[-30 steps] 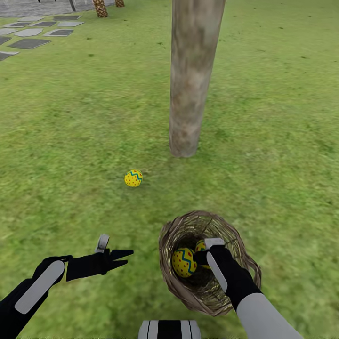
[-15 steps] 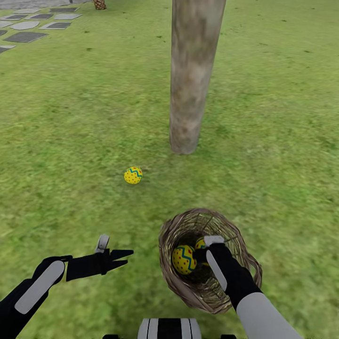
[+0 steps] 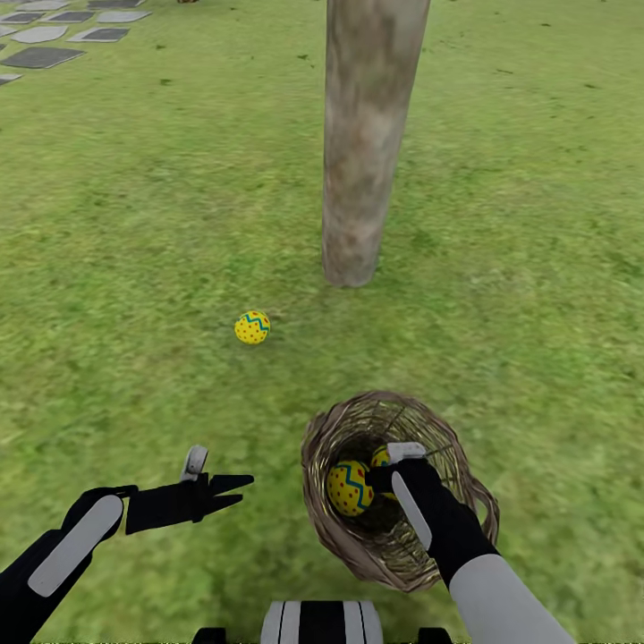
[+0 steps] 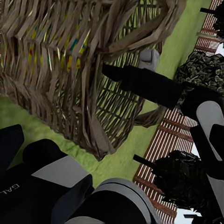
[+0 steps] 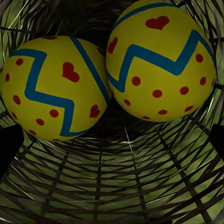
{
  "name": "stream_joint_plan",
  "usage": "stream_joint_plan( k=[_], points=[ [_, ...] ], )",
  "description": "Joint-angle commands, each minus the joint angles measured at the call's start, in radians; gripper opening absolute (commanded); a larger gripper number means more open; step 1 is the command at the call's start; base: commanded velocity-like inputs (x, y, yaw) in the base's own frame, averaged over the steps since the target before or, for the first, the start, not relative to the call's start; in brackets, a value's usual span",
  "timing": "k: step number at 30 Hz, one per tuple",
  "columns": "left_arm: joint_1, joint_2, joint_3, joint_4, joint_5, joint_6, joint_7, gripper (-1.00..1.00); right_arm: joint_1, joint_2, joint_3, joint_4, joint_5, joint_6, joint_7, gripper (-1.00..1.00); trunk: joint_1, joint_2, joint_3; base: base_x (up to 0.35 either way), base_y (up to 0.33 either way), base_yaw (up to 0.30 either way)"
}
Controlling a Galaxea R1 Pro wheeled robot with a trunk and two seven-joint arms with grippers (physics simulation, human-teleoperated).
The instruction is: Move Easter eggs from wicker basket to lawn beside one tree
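On the lawn (image 3: 134,224), one yellow Easter egg (image 3: 252,327) with blue zigzags lies a short way from the foot of the grey-beige tree (image 3: 362,161). The wicker basket (image 3: 465,528) stands on the grass nearer to me, with two eggs (image 3: 350,487) (image 3: 379,457) inside. My right gripper (image 3: 383,481) reaches down into the basket; the right wrist view shows it open (image 5: 112,144), both eggs (image 5: 51,88) (image 5: 161,60) just beyond its spread fingertips (image 5: 9,147). My left gripper (image 3: 243,491) hovers open and empty over grass beside the basket (image 4: 70,70).
Grey stepping stones (image 3: 45,55) lie at the far left. Grass spreads on all sides of the trunk. In the left wrist view a brown slat fence (image 4: 165,140) and dark shrubs (image 4: 186,179) stand beyond my right arm (image 4: 144,86).
Most of the head view has shifted a little, so the camera moved. My left arm keeps its place in the view, while the basket and the eggs sit slightly higher.
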Motion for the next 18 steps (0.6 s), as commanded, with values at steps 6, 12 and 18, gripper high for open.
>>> stream_joint_plan(
  k=[6, 12, 18],
  points=[
    [-0.001, 0.001, -0.001, 0.000, 0.000, 0.002, -0.003, 1.00, 0.000, -0.004, 0.014, -0.001, -0.010, 0.001, -0.010, 1.00, 0.000, 0.000, -0.010, 0.000, 0.000, 0.000],
    [-0.001, 0.001, -0.001, -0.002, 0.000, 0.002, -0.003, 1.00, 0.000, -0.002, 0.018, -0.017, -0.010, 0.001, -0.010, 1.00, 0.000, 0.000, -0.019, 0.000, 0.000, 0.000],
    [-0.001, 0.001, -0.001, -0.002, 0.000, 0.002, -0.003, 1.00, 0.000, -0.004, 0.018, -0.027, -0.002, 0.000, -0.010, 1.00, 0.000, 0.000, -0.029, 0.000, 0.000, 0.000]
  ],
)
